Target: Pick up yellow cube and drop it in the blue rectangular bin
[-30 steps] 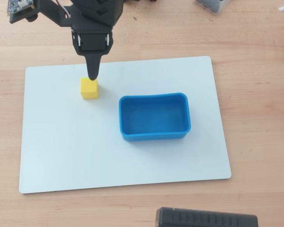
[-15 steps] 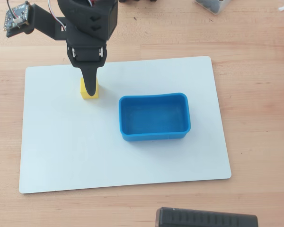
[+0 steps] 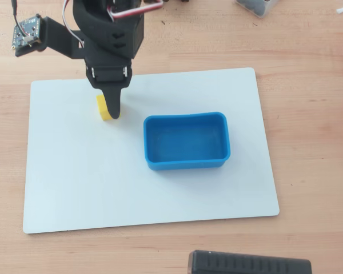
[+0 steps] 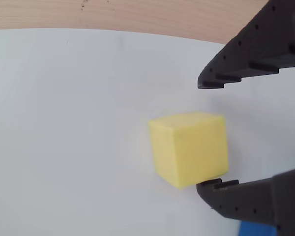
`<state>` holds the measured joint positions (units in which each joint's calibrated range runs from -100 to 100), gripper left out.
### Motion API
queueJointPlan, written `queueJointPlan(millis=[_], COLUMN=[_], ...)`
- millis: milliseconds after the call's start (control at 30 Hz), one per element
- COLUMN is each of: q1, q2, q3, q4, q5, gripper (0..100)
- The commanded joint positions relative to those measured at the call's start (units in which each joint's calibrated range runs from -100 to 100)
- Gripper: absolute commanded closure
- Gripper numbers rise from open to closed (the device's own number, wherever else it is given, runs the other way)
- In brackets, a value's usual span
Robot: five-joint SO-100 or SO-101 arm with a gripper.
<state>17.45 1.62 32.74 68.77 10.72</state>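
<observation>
The yellow cube [image 3: 103, 108] rests on the white board [image 3: 74, 171], left of the blue rectangular bin [image 3: 186, 165], which is empty. My gripper [image 3: 110, 109] is down at the cube, and its black finger covers the cube's right side in the overhead view. In the wrist view the gripper [image 4: 200, 135] is open, with the cube [image 4: 189, 147] partly between the fingertips. The lower fingertip [image 4: 211, 189] is at the cube's bottom corner and the upper fingertip [image 4: 211, 81] stands clear above it. A sliver of the bin [image 4: 255, 230] shows at the bottom edge.
The board lies on a wooden table [image 3: 308, 114]. A small circuit board [image 3: 27, 33] juts from the arm at top left. A black device [image 3: 248, 265] sits at the front edge. A clear container [image 3: 257, 7] is at the back right.
</observation>
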Motion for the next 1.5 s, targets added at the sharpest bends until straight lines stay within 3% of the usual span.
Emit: queueJointPlan(millis=[0,367,633,1000,1467], q1=[-0.99,-1.24,-0.38,-7.33,-19.0], q2=[0.47,0.66,-3.8,-18.11,-11.79], q3=[-9.01,-9.37,-11.01,-17.19,-24.46], q4=[-2.05,-2.96,0.59,11.99,11.66], q5=[-0.68,-0.68,-1.95,-4.4,-7.86], gripper=[78,93,94,94,94])
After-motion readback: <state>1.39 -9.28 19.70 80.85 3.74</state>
